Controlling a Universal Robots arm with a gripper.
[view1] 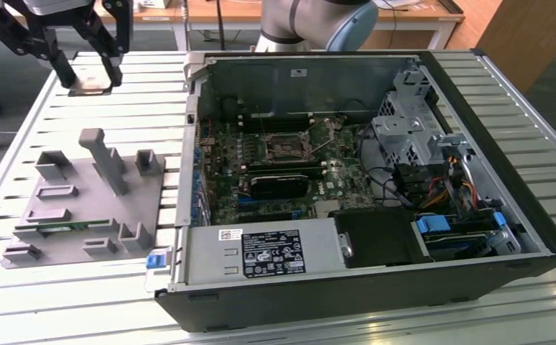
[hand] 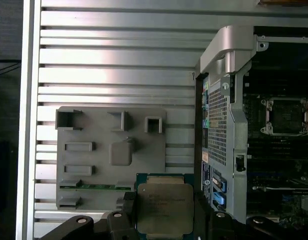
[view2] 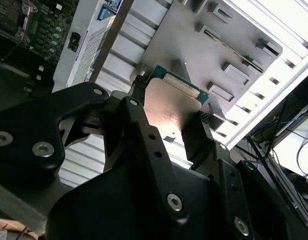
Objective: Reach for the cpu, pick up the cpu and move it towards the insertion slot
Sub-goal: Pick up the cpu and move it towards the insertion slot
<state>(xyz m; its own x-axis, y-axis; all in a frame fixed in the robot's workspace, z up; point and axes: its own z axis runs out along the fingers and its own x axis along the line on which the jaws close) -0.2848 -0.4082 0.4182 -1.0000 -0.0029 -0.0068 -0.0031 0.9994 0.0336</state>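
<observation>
Found the gripper point(view1: 90, 77) clamped on the cpu point(view1: 92, 88), held above the slatted table point(view1: 115, 122) at the exterior view's far left, outside the open computer case point(view1: 194, 108).

Confirmed the grip in both wrist views. In the first wrist view, saw black fingers point(hand: 128, 212) pressing on opposite edges of the cpu point(hand: 165, 207), silver lid toward the camera, green rim showing round it. In the second wrist view, saw the cpu point(view2: 171, 107) as a shiny flat face with a green edge, set between the fingers point(view2: 194, 131).

Placed the cpu apart from the grey plastic fixture point(view1: 86, 201) in the exterior view (no contact visible between the two). Noted a green memory stick point(view1: 67, 228) seated in a recess near the fixture's edge.

Located the insertion slot point(view1: 283, 146) on the motherboard point(view1: 258, 162) inside the computer case: silvery frame, dark centre, nothing seated in it. Logged it as well apart from the cpu, off toward the exterior view's right. Picked out the same insertion slot point(hand: 284, 116) in the first wrist view, beyond the case wall.

Noted the power supply point(view1: 258, 251) along the near side of the computer case.
</observation>
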